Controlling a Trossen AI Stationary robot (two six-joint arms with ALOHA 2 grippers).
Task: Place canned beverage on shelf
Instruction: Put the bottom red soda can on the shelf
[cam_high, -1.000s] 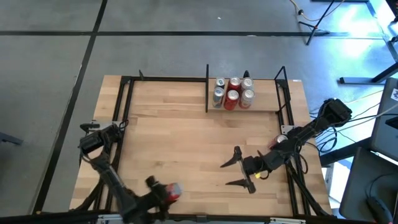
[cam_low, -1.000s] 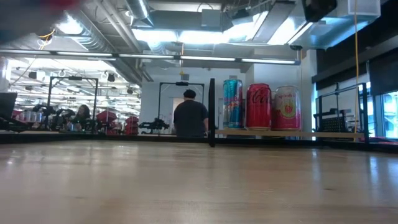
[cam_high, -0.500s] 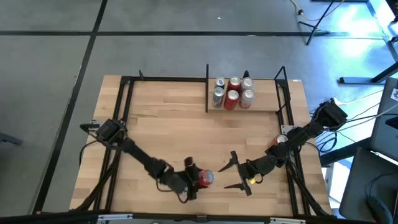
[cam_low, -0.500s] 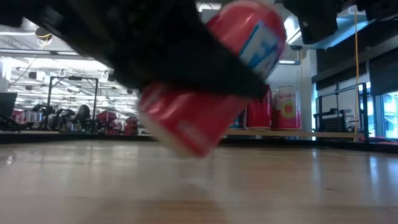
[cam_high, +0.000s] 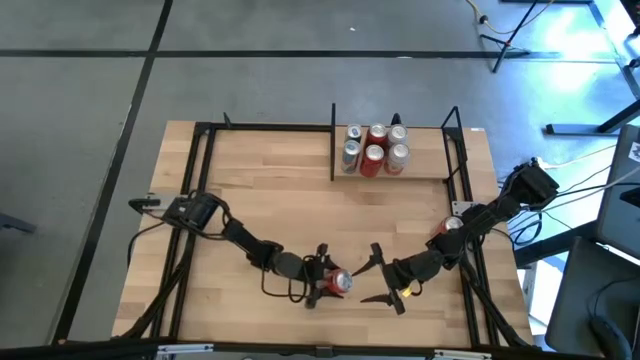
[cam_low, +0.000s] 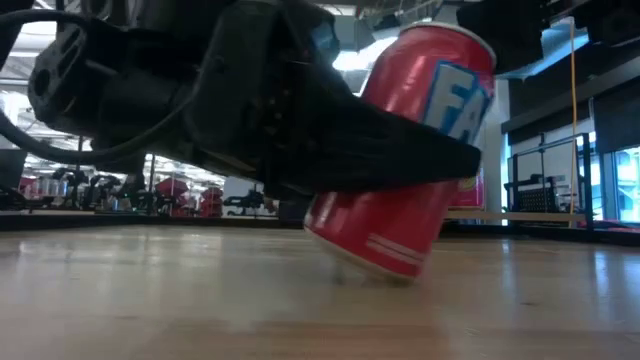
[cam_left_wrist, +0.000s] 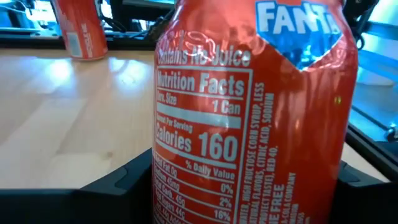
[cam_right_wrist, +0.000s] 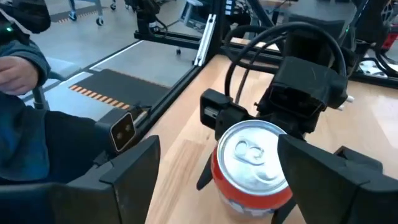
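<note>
The left gripper (cam_high: 322, 284) grips the tilted can (cam_high: 338, 283); the right gripper (cam_high: 372, 273), open and empty, should close squarely around it

I see red Fanta can (cam_low: 405, 150), blue-white logo, silver top; black left pincer (cam_high: 322, 276); pale wood desk (cam_high: 270, 210); shelf (cam_high: 400, 172) cans red, silver.

On the light wooden tabletop (cam_high: 270, 210), the left gripper (cam_high: 325, 283) clasps a red can (cam_high: 339, 283), facing the spread-fingered right gripper (cam_high: 377, 274). Six cans (cam_high: 374, 148) stand on the black-framed wooden shelf (cam_high: 432, 168).
</note>
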